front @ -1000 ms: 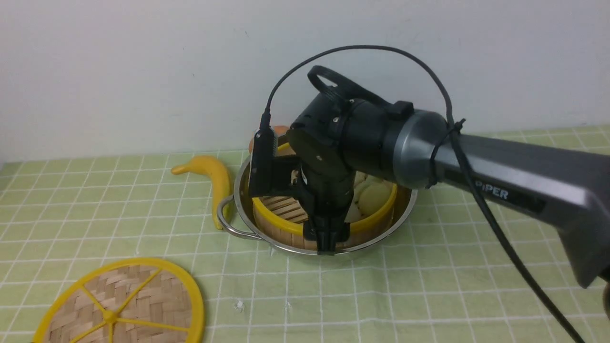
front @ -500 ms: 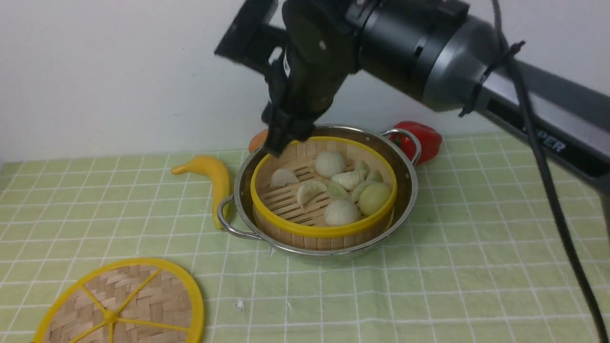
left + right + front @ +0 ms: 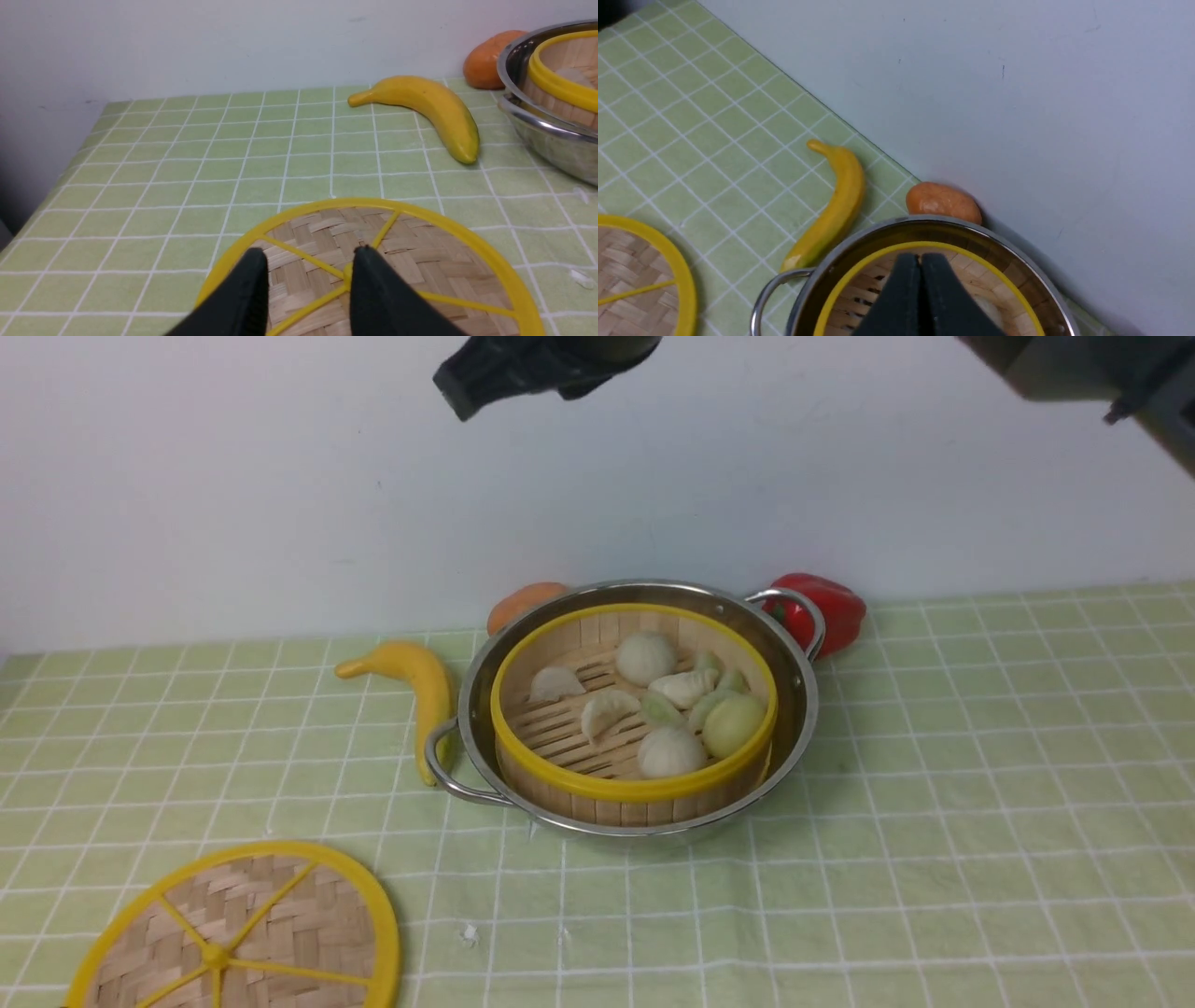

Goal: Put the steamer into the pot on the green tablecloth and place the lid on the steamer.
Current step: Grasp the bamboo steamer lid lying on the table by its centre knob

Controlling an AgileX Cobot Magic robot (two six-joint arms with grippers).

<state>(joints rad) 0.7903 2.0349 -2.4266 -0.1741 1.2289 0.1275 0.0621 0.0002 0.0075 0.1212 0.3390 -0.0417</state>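
The steamer (image 3: 635,791), a yellow-rimmed bamboo basket holding several dumplings (image 3: 667,751), sits inside the steel pot (image 3: 805,709) on the green tablecloth (image 3: 934,859). The woven lid (image 3: 280,915) lies flat on the cloth at the front left. My left gripper (image 3: 310,259) hovers over the lid (image 3: 420,261), open, with its black fingers (image 3: 369,280) either side of the central knob and gripping nothing. My right gripper (image 3: 920,259) is shut and empty, high above the steamer (image 3: 1017,303). In the front view only part of the right arm (image 3: 523,364) shows at the top edge.
A yellow banana (image 3: 425,686) lies just left of the pot. An orange fruit (image 3: 523,602) and a red pepper (image 3: 831,607) sit behind it against the white wall. The cloth's left edge (image 3: 70,163) drops away.
The right arm rose from the steamer's rim up to the top edge of the front view, and its jaws closed empty. The steamer stays in the pot; the lid has not moved.
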